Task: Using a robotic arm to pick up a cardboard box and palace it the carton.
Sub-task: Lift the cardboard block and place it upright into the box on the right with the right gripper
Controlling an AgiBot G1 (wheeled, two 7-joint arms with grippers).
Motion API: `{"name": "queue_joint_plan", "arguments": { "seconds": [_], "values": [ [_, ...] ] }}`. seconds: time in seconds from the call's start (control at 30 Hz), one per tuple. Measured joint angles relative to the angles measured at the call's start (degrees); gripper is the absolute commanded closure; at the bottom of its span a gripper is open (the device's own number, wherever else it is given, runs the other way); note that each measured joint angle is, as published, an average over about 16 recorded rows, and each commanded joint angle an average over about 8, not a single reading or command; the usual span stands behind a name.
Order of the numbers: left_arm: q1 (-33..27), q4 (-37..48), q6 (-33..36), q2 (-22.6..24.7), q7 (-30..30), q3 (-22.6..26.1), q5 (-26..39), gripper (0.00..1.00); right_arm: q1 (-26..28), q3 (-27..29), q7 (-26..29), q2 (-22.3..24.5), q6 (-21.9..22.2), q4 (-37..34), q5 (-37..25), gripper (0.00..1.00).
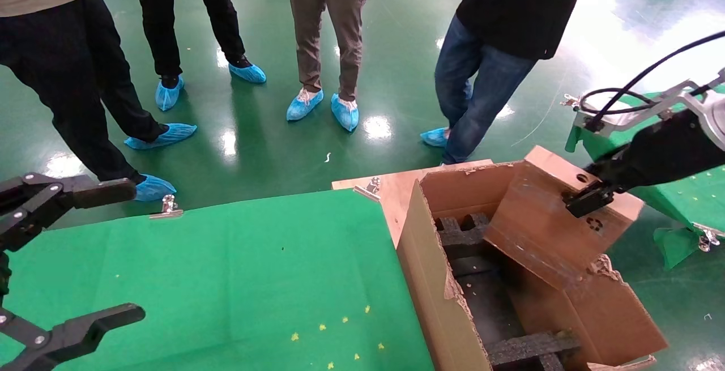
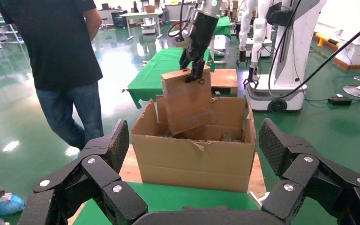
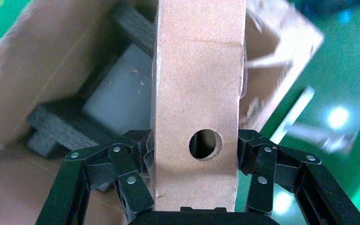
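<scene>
Jaws clamping cardboard box (image 1: 558, 212), over carton (image 1: 430, 280)

The head view looks steeply down over the table (image 1: 226, 280) and carton (image 1: 436, 297). The left wrist view looks level across the left gripper (image 2: 194, 154) at the carton (image 2: 192, 161), from some way off. The right wrist view sits close above the box (image 3: 197, 93), facing down into the carton (image 3: 51, 70). All three views share both.
</scene>
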Motion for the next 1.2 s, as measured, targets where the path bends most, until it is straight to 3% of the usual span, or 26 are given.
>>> {"name": "queue_joint_plan", "arguments": {
  "seconds": [0.23, 0.4, 0.9, 1.2],
  "values": [
    [0.0, 0.0, 0.0, 0.0, 0.0, 0.0, 0.0, 0.00, -1.7, -0.8, 17.5, 3.7, 2.4, 7.8, -1.6, 1.00],
    [0.0, 0.0, 0.0, 0.0, 0.0, 0.0, 0.0, 0.00, -2.5, -1.3, 25.5, 5.9, 3.7, 13.2, -2.6, 1.00],
    [0.0, 0.0, 0.0, 0.0, 0.0, 0.0, 0.0, 0.00, -3.4, -1.9, 31.1, 6.8, 4.8, 16.7, -3.7, 1.00],
    [0.0, 0.0, 0.0, 0.0, 0.0, 0.0, 0.0, 0.00, -4.9, -2.9, 40.7, 6.7, 7.1, 20.8, -6.6, 1.00]
  ]
}}
